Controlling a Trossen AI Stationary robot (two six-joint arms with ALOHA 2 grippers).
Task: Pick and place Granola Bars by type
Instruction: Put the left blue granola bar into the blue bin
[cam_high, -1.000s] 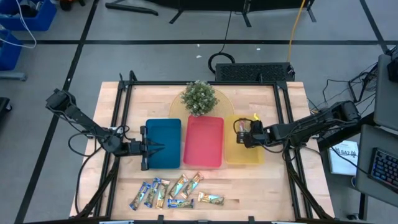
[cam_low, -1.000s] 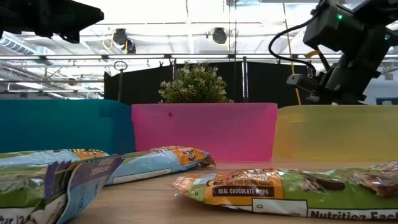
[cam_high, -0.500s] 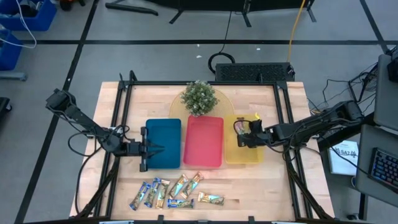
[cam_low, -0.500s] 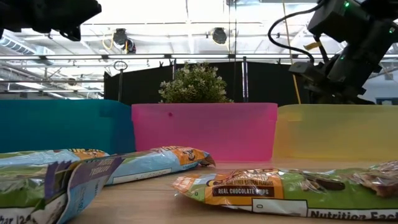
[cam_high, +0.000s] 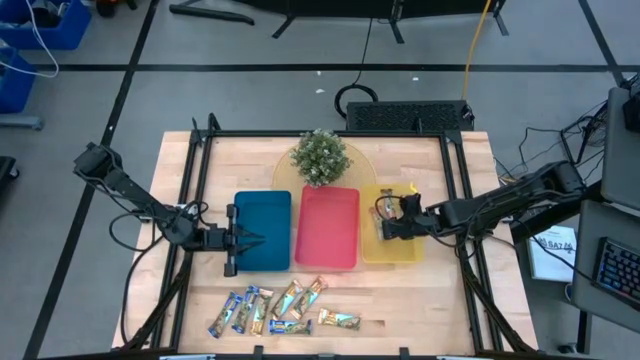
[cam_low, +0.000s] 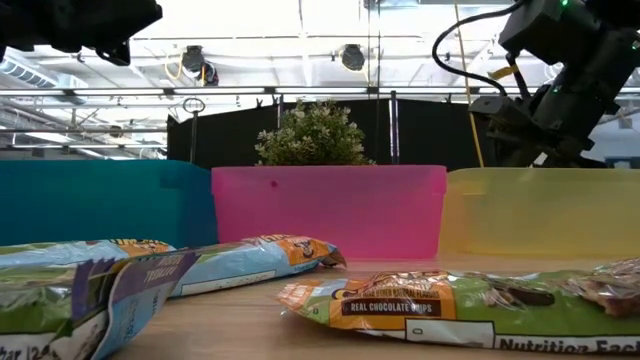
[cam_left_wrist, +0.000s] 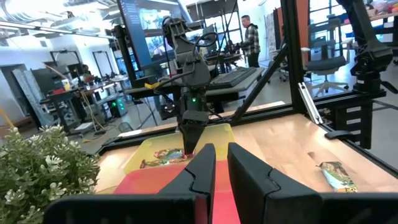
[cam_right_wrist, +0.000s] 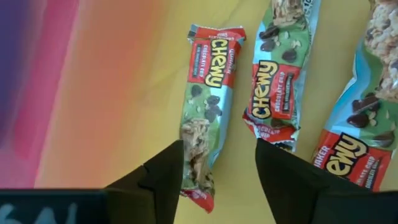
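Now the right claw (cam_right_wrist: 217, 171) is held open and empty over a red-green bar (cam_right_wrist: 205, 99) lying in the yellow tray (cam_high: 392, 252); next, another bar (cam_high: 338, 320) must be picked from the desk (cam_high: 440, 300)

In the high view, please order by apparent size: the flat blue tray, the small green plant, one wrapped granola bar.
1. Flat blue tray, largest.
2. Small green plant.
3. Wrapped granola bar, smallest by far.
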